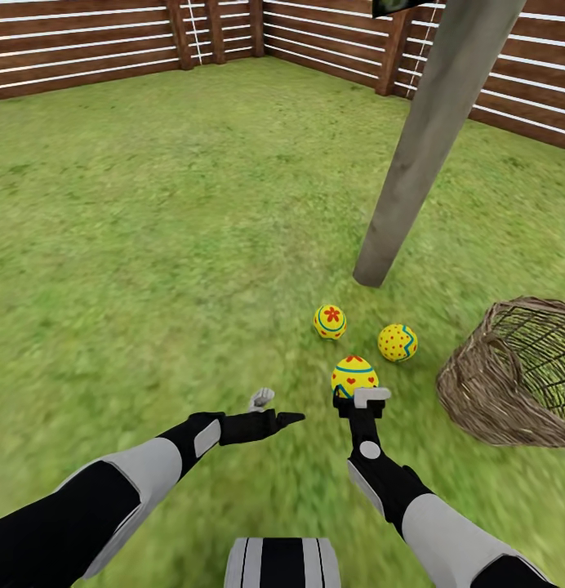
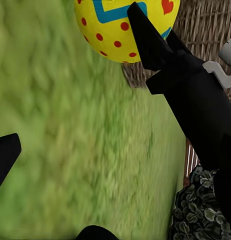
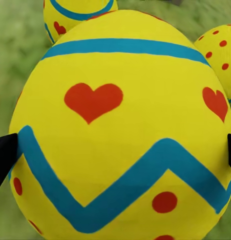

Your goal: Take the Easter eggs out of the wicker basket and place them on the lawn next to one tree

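We look down on a lawn (image 1: 168,212) of bright, mottled green grass, closed in at the far side by a fence (image 1: 86,41) of brown horizontal wooden slats. A slim, straight, pale grey-tan tree trunk (image 1: 429,147) rises from the grass at our right, leaning in the view. Near its foot lie two Easter eggs on the grass: one (image 1: 330,321) smooth and yellow with a red flower mark, the other (image 1: 397,342) yellow with red dots and a blue zigzag. They sit near each other but apart.

A third egg (image 1: 354,376), yellow with red hearts, a blue band and a blue zigzag, sits just in front of those two. Our right pincer (image 1: 362,399) is at it: in the right wrist view the egg (image 3: 120,130) bulges between two dark fingertips (image 3: 4,155) at its sides, so we read the pincer as pinching it.

The wicker basket (image 1: 511,376), round and light brown in open weave, stands upright on the grass to the right of the eggs.

Our left pincer (image 1: 274,408) hovers over bare grass with its fingers spread and holding nothing.
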Motion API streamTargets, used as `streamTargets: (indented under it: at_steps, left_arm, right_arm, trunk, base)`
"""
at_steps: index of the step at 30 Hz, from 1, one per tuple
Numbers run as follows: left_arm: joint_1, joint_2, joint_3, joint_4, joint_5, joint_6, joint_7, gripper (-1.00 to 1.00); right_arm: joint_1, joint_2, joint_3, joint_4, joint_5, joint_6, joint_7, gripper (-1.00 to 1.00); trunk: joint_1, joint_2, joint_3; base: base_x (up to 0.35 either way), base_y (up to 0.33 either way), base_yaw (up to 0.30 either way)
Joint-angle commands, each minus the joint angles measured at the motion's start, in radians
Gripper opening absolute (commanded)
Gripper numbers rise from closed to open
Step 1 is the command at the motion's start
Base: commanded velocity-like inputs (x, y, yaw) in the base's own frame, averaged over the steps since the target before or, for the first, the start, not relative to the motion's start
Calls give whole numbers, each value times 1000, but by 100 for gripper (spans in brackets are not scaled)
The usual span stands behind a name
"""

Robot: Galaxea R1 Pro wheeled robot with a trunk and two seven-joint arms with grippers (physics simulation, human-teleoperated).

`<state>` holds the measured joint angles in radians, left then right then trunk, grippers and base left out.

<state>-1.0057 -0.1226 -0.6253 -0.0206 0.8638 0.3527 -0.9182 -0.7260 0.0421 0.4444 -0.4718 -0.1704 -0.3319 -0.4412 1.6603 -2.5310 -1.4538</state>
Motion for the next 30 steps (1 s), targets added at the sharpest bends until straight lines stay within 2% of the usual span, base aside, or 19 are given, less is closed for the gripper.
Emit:
streamTargets:
  at_steps: [1,9,20,25,30]
  left_arm:
    - [-1,-1,-7,1,10,7,-4,100]
    - [-1,0,-7,1,11,9,-2,100]
    - [-1,0,-7,1,10,9,-1,100]
    - [-1,0,-7,1,9,3,1,100]
    - [-1,-1,-8,1,8,2,-1,100]
  right_arm:
    - [-1,-1,8,1,-11,-6,-5,-100]
    - [-1,-1,8,1,-11,-6,-5,-100]
    - [-1,-1,8,1,-11,-6,-6,-100]
    - [-1,-5,7,1,-11,-6,-8,-100]
    - [-1,-12,7,1,-11,-6,-8,-100]
  trunk:
    - [0,0,-1]
    - [0,0,-1]
    - [0,0,-1]
    - [0,0,-1]
    - [2,-1,-20]
  base:
    - [92,0,0]
    - [131,0,0]
    - [292,0,0]
    - [73,0,0]
    - [4,0,0]
